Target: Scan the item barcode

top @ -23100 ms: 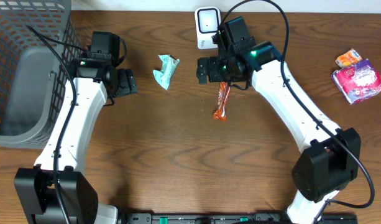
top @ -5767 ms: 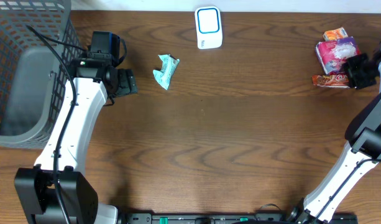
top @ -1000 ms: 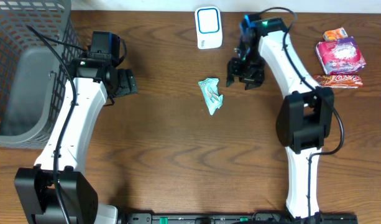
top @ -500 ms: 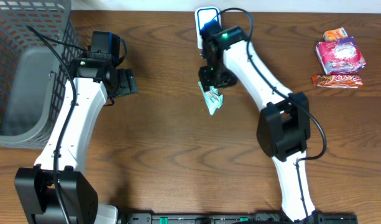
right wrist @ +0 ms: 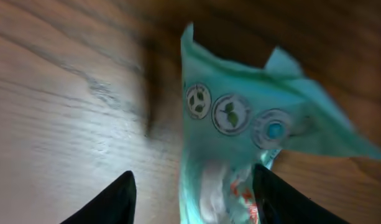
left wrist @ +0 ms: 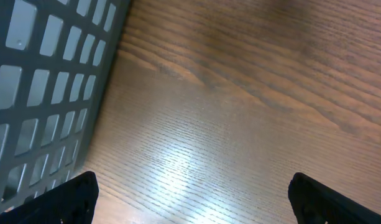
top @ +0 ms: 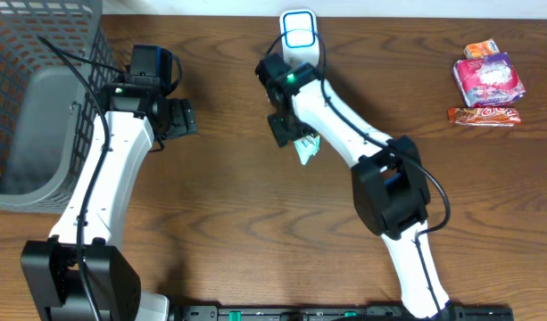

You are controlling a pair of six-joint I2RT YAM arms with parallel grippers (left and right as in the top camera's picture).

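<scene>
Pick-up in hand: the right gripper (right wrist: 193, 198) hovers with fingers spread astride the teal snack packet (right wrist: 240, 118), and next it must pinch and lift toward the barcode scanner (top: 300, 27); the left gripper (left wrist: 206, 199) idles, fingers wide.

Two robot arms stand at one table (top: 255, 241): a left arm (top: 103, 169) and a right arm (top: 344, 134). There is one grey basket (top: 23, 53), one white scanner (top: 300, 31), and four wrapped items: one teal packet (top: 309, 149), one orange packet (top: 481, 49), one pink packet (top: 490, 78) and one red-brown bar (top: 483, 114).
</scene>
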